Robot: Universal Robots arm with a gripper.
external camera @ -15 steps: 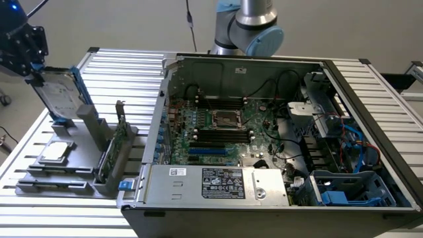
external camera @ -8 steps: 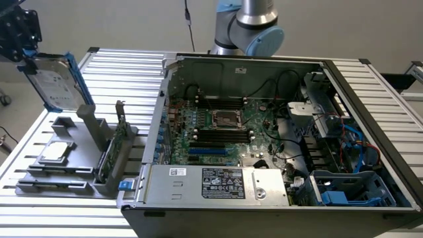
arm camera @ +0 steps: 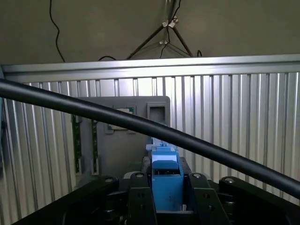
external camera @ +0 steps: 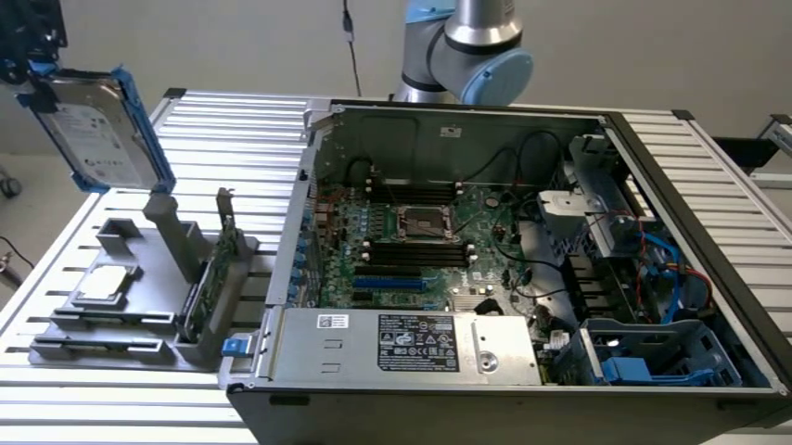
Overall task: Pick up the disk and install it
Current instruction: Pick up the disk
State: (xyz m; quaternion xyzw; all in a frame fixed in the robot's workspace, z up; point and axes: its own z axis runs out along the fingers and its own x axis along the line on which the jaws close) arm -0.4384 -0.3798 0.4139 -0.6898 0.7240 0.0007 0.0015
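The disk (external camera: 93, 130), a silver-grey drive with a white label and blue rails, hangs in the air above the exterior view's left side of the table, tilted and clear of the grey holder (external camera: 136, 306). My gripper (external camera: 37, 67) holds its upper end. In the wrist view the disk's blue rail (arm camera: 165, 173) sits clamped between the black fingers (arm camera: 140, 201) of the gripper (arm camera: 166, 199). A thick black cable (arm camera: 140, 124) crosses that view in front of the holder (arm camera: 122, 136) below.
The open computer case (external camera: 520, 250) takes up the middle and the exterior view's right, with its motherboard (external camera: 415, 232), a power supply (external camera: 409, 345) at the front and a blue drive cage (external camera: 656, 357) at the front right. The holder carries a square chip (external camera: 106, 283) and an upright green card (external camera: 210, 278).
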